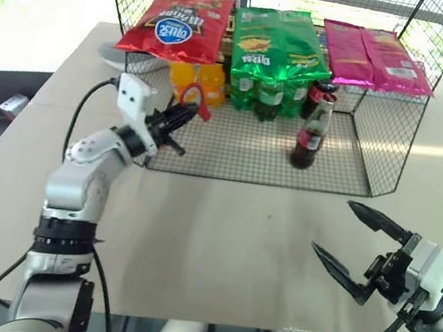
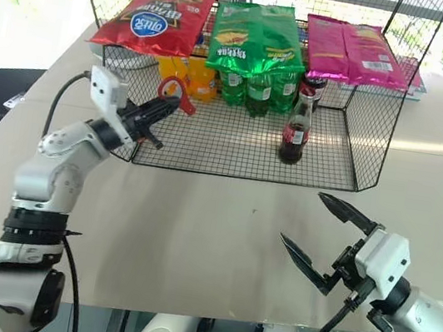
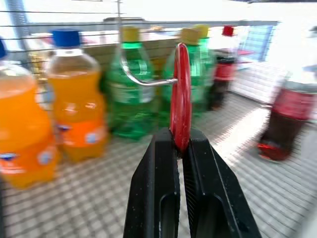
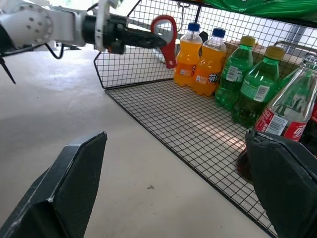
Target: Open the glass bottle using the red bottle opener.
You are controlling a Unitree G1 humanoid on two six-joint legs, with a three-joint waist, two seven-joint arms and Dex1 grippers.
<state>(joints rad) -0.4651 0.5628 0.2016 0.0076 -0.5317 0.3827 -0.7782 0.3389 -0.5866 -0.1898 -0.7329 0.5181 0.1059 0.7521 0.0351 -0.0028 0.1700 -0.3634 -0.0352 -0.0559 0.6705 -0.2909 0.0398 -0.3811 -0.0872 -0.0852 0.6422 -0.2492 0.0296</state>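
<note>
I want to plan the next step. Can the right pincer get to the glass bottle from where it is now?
Probably yes. The right pincer is open and holds nothing, and the wire rack looks open on its near side, with only wire mesh floor between its near edge and the glass bottle.

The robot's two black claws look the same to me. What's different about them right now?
The left tool is shut on the red bottle opener, while the right tool gapes wide open and holds nothing. The left tool is up at the wire basket by the orange bottles; the right tool hangs over the bare table. Both have two black fingers.
</note>
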